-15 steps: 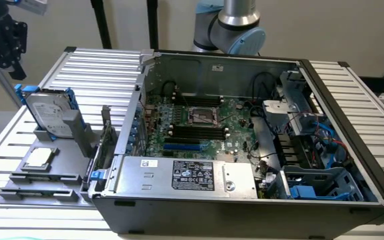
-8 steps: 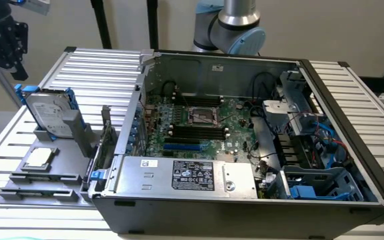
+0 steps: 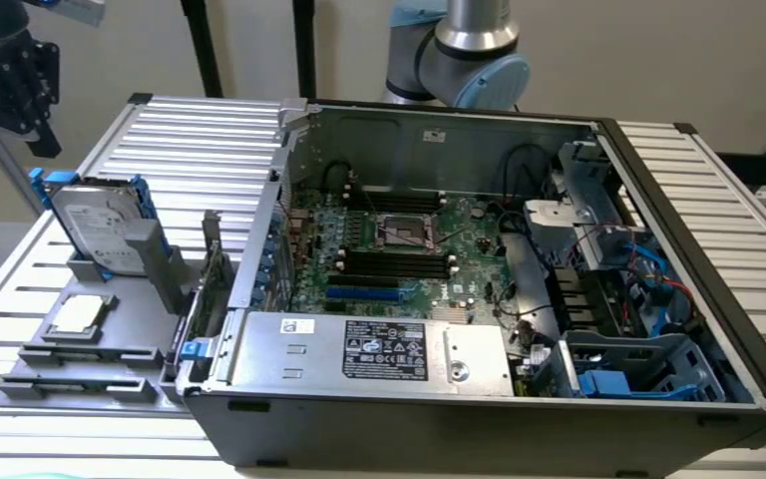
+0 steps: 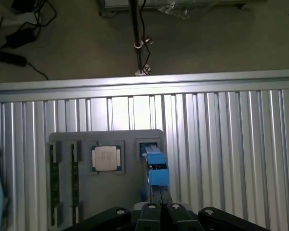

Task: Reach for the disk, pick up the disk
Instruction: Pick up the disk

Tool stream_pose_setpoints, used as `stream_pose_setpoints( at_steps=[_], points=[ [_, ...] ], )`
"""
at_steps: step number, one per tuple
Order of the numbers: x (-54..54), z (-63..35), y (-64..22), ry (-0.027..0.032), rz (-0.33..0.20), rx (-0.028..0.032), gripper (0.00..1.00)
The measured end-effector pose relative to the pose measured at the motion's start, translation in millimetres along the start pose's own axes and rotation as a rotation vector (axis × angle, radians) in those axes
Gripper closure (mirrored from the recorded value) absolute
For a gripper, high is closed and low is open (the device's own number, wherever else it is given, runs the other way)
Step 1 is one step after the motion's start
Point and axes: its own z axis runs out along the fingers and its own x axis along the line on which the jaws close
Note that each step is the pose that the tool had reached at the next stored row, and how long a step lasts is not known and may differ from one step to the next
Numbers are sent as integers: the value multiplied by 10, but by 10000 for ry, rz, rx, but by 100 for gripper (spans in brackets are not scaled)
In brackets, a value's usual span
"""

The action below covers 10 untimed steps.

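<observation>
Exterior view shows the disk (image 3: pixel 97 228) standing on edge in a slot of the grey tray (image 3: pixel 131 371). The tray sits on the slatted table (image 3: pixel 184 130) just beside the open case (image 3: pixel 490 419), toward that view's left, and the chip (image 3: pixel 77 314) lies flat in the same tray nearby. I judge the disk to be stiff metal, fairly heavy for its bulk. Its smooth flat faces could slip, and it is sensitive to knocks, so it should not be dropped or twisted in the slot. The blue rails along its edges look like thin plastic that might flex. The better hold is probably across the two flat faces near the upper edge, which stands free above the slot. In the wrist view the disk (image 4: pixel 156 171) appears edge-on, its blue top straight ahead of the claw (image 4: pixel 161 211). The claw's fingers are pressed together with no gap and pinch nothing, and it touches neither disk nor tray. In the exterior view the claw (image 3: pixel 37 130) hangs above the disk, apart from it.
</observation>
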Motion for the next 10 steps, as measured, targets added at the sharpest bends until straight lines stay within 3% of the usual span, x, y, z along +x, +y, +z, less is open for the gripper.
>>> stream_pose_setpoints(
  at_steps=[4,8,10],
  points=[
    [0,0,0,1,-18,0,88],
    [-1,3,-1,1,-17,-1,76],
    [-1,12,-1,1,-17,-1,64]
  ],
)
